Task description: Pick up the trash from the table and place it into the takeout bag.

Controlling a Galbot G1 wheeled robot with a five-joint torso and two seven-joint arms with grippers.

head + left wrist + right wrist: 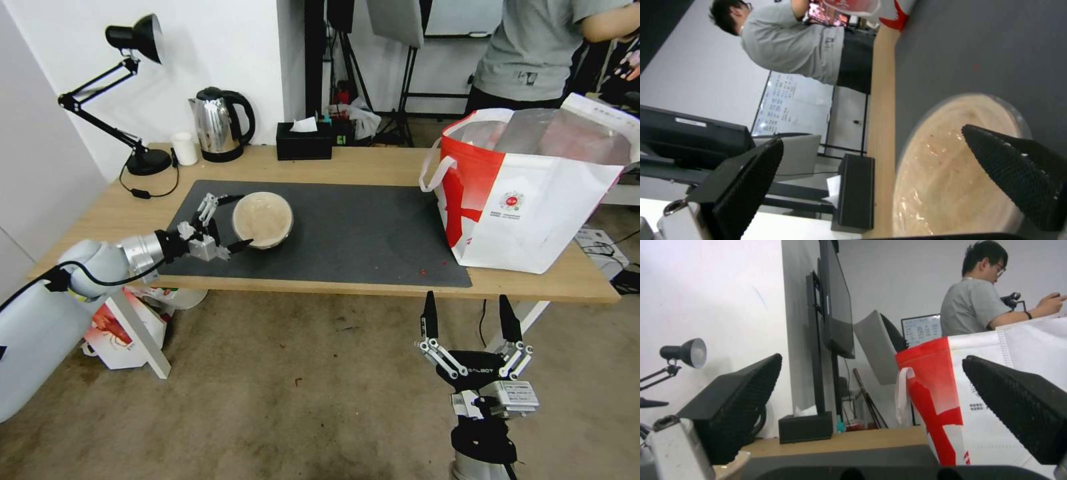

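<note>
A beige round bowl (262,219) of trash sits on the left part of the dark grey mat (360,233) on the light-wood table (373,167). My left gripper (245,220) is open at the bowl's left side, one finger past its far rim and one at its near rim. In the left wrist view, one finger (1018,173) lies over the bowl (947,166) while the other stands beyond its rim. The takeout bag (533,200) stands open at the table's right end. My right gripper (467,300) is open in front of the table's front edge, facing the bag (996,390).
Along the table's back edge stand a black desk lamp (133,40), a small white cup (184,148), a steel kettle (217,123) and a black tissue box (304,141). A smaller red-and-white bag (127,327) sits on the floor at the left. A person stands behind the takeout bag.
</note>
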